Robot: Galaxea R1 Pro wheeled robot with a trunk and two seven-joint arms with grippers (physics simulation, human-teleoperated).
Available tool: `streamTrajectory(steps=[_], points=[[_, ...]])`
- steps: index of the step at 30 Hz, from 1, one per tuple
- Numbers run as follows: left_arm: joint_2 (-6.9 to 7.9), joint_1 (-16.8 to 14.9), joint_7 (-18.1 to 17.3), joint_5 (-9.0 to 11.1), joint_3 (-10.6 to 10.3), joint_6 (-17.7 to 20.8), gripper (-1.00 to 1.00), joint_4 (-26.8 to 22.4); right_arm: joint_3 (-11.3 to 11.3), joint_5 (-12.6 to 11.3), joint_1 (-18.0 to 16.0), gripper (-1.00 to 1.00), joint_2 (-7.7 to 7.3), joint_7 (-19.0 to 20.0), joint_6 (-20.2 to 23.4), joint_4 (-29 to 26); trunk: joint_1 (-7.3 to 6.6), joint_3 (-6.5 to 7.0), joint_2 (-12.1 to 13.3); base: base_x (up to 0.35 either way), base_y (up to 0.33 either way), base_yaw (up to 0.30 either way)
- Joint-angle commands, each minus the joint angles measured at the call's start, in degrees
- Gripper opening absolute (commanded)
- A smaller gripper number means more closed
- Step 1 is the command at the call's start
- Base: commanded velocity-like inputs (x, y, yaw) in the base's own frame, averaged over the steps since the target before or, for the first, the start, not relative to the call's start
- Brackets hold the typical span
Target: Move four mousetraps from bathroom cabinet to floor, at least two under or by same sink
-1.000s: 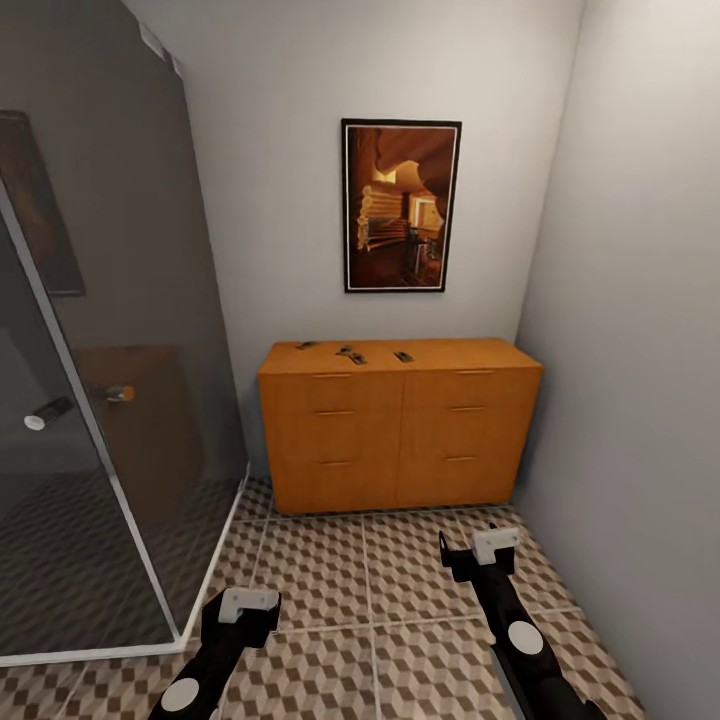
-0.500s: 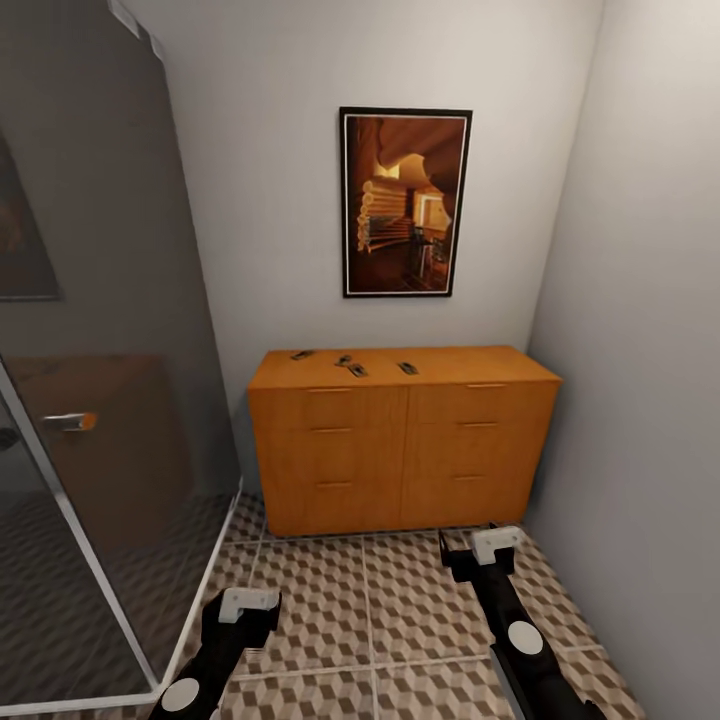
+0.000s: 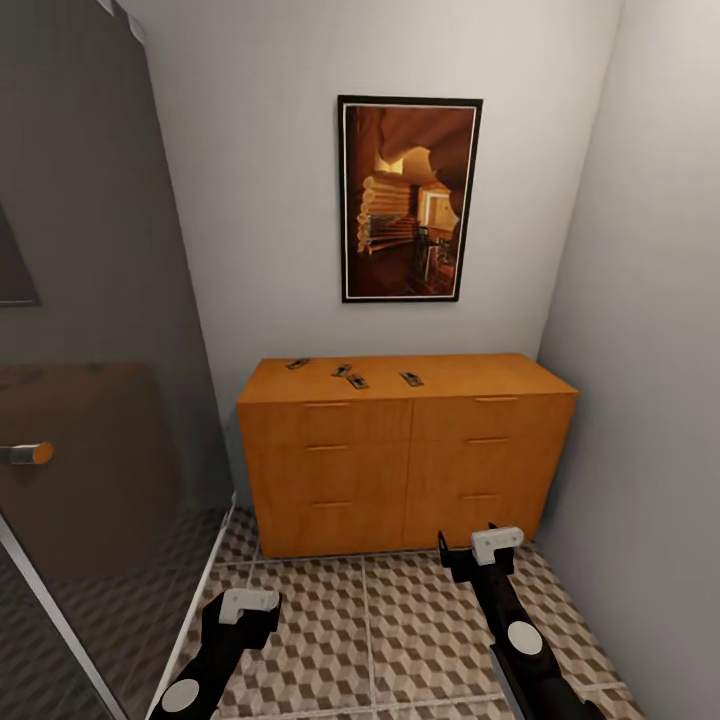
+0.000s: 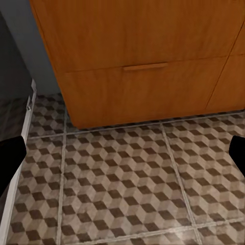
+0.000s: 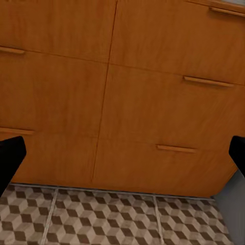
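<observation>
The cabinet point(image 3: 405, 450) is seen standing against the back wall, in the corner formed with the right wall, under a framed picture point(image 3: 408, 199). Four mousetraps are laid on its top, toward the left and middle: one point(image 3: 298, 363) nearest the left edge, two point(image 3: 342, 370) point(image 3: 357, 381) just beside each other, and one point(image 3: 411, 379) a little further right. The bathroom floor point(image 3: 400, 630) is tiled in a cube pattern in front of the cabinet. A glass shower enclosure point(image 3: 90, 400) is placed at the left.

The left pincer point(image 3: 248, 606) and the right pincer point(image 3: 482, 550) are held low over the floor, well apart from the mousetraps. In each wrist view the dark fingertips point(image 4: 10, 155) point(image 5: 11, 155) are seen at opposite edges, so both pincers are spread apart with nothing between them.
</observation>
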Motion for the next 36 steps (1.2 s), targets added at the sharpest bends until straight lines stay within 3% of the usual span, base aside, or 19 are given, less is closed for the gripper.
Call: streamTrajectory(steps=[1, 11, 15, 23, 26, 34, 36], points=[[0.02, -0.03, 0.32, -0.02, -0.14, 0.28, 1.0, -0.07, 0.09, 0.58, -0.03, 1.0, -0.01, -0.35, 0.23, -0.03, 0.01, -0.06, -0.03, 0.065, 0.0, 0.0], [0.1, -0.03, 0.29, -0.02, -1.23, 0.19, 1.0, 0.16, 0.09, 0.6, -0.03, 1.0, -0.07, -0.35, 0.23, -0.03, 0.01, -0.06, -0.03, 0.016, 0.0, 0.0], [0.4, -0.03, 0.28, -0.07, -1.31, 0.09, 1.0, 2.88, 0.09, 0.6, -0.03, 1.0, -0.07, -0.35, 0.23, -0.03, 0.01, -0.06, -0.03, 0.0, 0.0, 0.0], [0.66, -0.03, 0.32, -0.1, -1.27, -1.63, 1.0, 13.05, 0.04, 0.6, -0.03, 1.0, -0.01, -0.35, 0.23, -0.08, 0.01, -0.06, -0.03, 0.0, 0.0, 0.0], [0.6, -0.03, 0.36, -0.03, -1.2, -7.6, 1.0, 23.0, 0.01, 0.64, -0.03, 1.0, 0.01, -0.35, 0.29, -0.1, 0.01, -0.06, -0.03, 0.0, 0.0, 0.0], [0.41, -0.03, 0.4, 0.22, -1.02, -19.3, 1.0, 39.99, 0.0, 0.62, -0.03, 1.0, 0.01, -0.35, 0.36, -0.11, 0.01, -0.06, -0.03, 0.0, 0.0, 0.0], [0.52, -0.01, 0.43, 0.29, -0.99, -25.64, 1.0, 46.68, 0.0, 0.64, -0.03, 1.0, 0.02, -0.36, 0.9, -0.15, 0.01, -0.06, -0.03, 0.0, 0.0, 0.0]])
